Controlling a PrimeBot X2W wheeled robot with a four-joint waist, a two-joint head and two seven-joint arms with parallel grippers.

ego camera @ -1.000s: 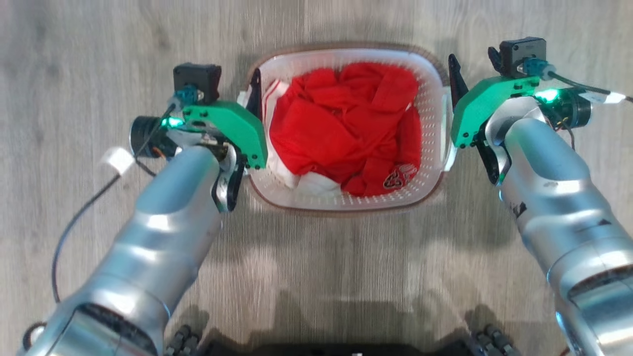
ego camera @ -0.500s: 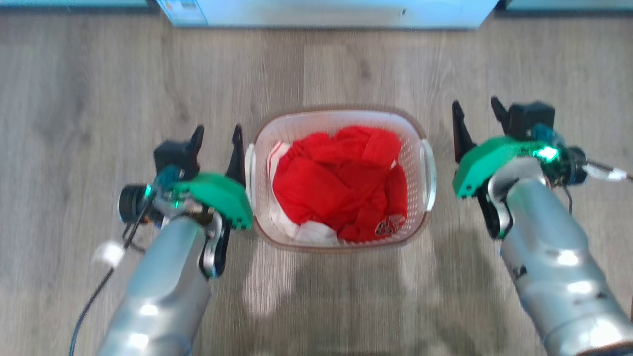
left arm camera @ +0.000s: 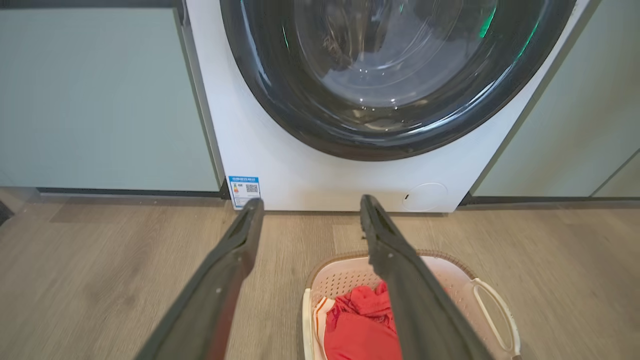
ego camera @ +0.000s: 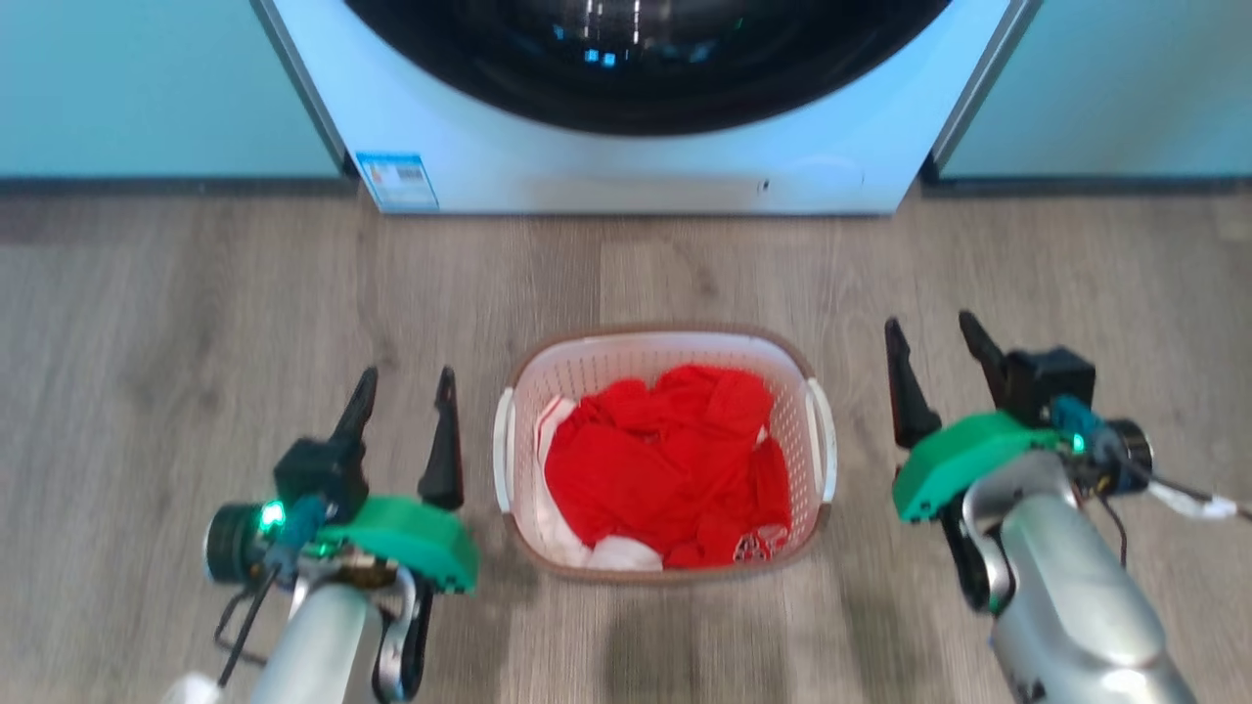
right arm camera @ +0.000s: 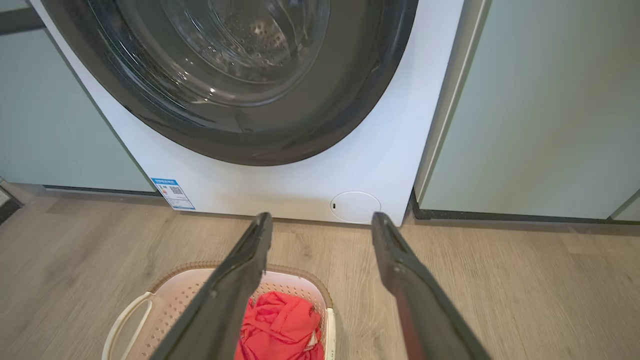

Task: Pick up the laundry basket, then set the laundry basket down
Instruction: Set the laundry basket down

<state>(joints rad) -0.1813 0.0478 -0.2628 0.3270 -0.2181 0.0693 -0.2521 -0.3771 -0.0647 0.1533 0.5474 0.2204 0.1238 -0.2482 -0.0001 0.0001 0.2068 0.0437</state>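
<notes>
head / basket: I see the laundry basket standing on the wood floor in front of the washing machine, between my two tools and touched by neither.
head / load: red clothes fill the basket, with some white cloth at the near left corner.
head / left tool: left tool is spread wide and holds nothing. It sits just beside the basket's left handle, with a gap.
head / right tool: right tool is spread wide and empty, near the right handle but clear of it.
left wrist / tool: both fingers stand apart with only floor between them, aimed at the machine's base and its label sticker.
left wrist / basket: low and right of centre. One finger crosses in front of its brown rim.
right wrist / tool: fingers apart, nothing gripped, pointing at the machine's round flap.
right wrist / basket: low and left, partly behind one finger, with its white handle visible.
right wrist / surroundings: pale green cabinet beside the machine.
</notes>
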